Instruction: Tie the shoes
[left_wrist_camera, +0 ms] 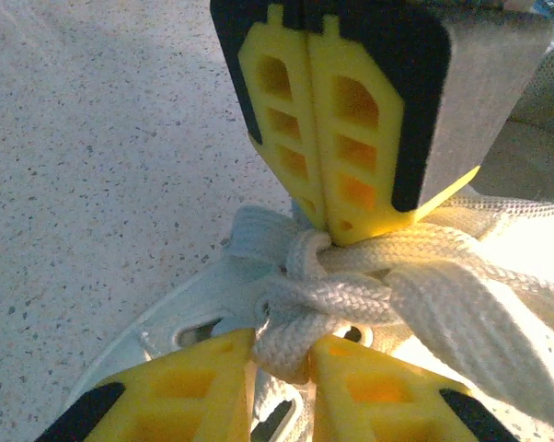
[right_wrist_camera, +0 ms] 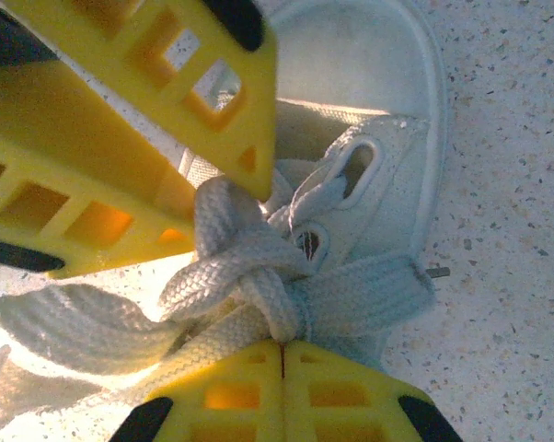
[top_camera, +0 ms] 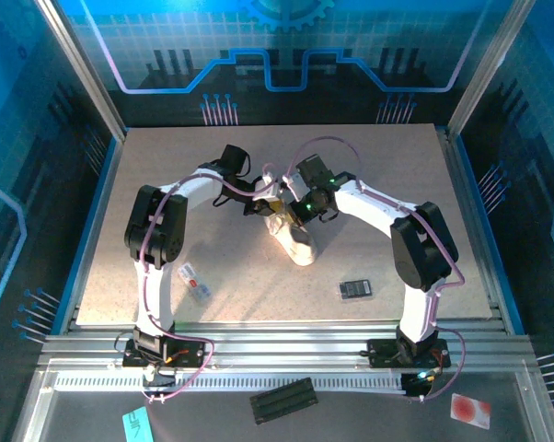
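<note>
Sneaker (top_camera: 295, 241) lies at a slant near the middle of the worktop (top_camera: 378, 175), and I have both arms bent in over its far end. On the left wrist camera I see the pale laces (left_wrist_camera: 369, 295) crossed into a knot over the eyelets. The left jaws are closing on the bundle of lace just beside that knot, with a yellow finger (left_wrist_camera: 180, 391) on either side of it. The right jaws are pressed together, their tips touching the knot from the opposite side. Whether a strand is nipped between them I cannot tell. A small black device (top_camera: 355, 289) lies on the worktop to the right of the sneaker and a white-and-red packet (top_camera: 196, 281) to its left, both well apart from it.
</note>
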